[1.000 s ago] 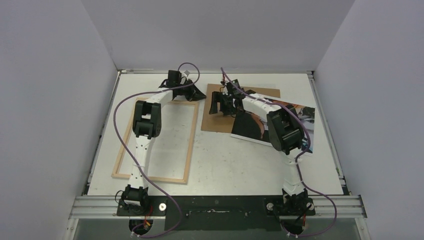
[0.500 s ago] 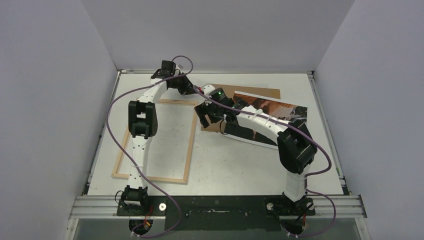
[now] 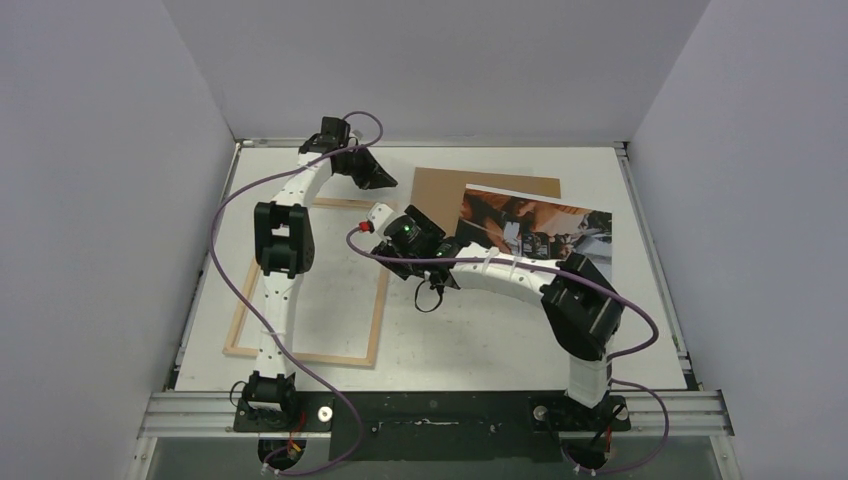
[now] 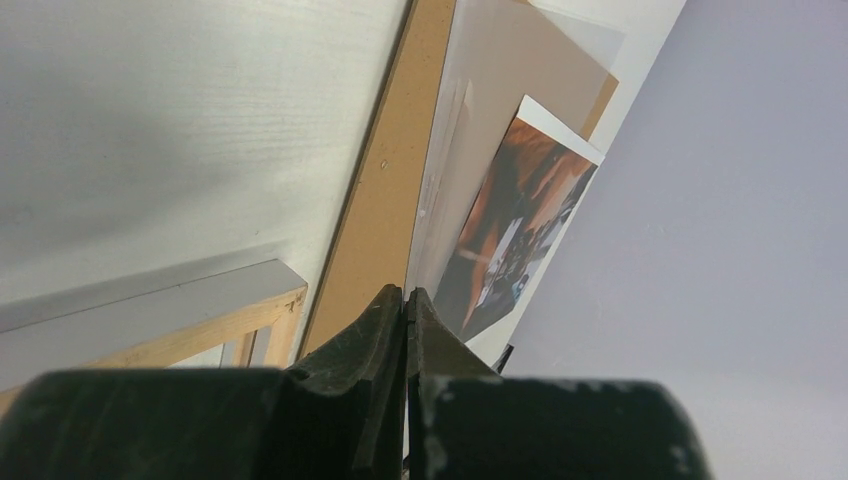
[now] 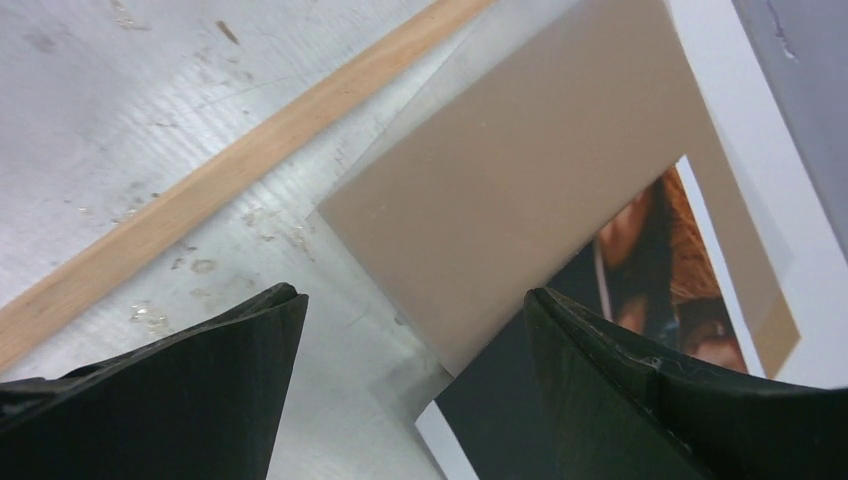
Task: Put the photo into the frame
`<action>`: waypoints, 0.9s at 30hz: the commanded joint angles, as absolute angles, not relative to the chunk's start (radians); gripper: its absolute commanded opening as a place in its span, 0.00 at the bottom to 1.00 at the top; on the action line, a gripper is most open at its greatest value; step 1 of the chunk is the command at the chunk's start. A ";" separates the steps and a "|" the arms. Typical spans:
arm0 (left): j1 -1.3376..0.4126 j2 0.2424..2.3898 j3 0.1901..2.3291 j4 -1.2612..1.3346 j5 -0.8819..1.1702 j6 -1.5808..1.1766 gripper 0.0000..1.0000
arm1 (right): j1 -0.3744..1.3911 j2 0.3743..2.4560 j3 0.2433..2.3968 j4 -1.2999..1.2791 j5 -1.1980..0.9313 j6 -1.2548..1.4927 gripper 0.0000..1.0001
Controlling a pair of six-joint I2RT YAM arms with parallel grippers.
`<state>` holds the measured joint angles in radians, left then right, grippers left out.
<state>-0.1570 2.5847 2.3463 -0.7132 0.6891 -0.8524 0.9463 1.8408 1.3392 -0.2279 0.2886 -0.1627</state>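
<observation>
While the large dark paper print [image 3: 540, 222] lies flat on the white table's [image 3: 480, 340] far right, overlapping a plain brown backing board [image 3: 440, 185] and apart from the pale bare-wood rectangular frame [image 3: 300, 356] at left, the right gripper [image 5: 412, 298] hangs spread wide over the board's corner; the left gripper [image 4: 406, 295] has its fingers pressed together on the edge of a clear sheet.

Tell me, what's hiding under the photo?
A brown backing board pokes out from under the photo, with a clear sheet lying on the board. How far they reach beneath the photo is covered, so that cannot be seen.
</observation>
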 commanded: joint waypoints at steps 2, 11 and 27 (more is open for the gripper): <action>-0.146 2.509 2.397 -0.722 0.731 -0.891 0.00 | 0.968 1.898 1.353 -0.159 0.457 -0.262 0.81; -0.125 2.495 2.383 -0.692 0.749 -0.935 0.00 | 0.988 1.927 1.309 -0.088 0.523 -0.330 0.79; -0.118 2.480 2.338 -0.660 0.770 -0.977 0.00 | 0.985 1.977 1.235 0.088 0.640 -0.446 0.58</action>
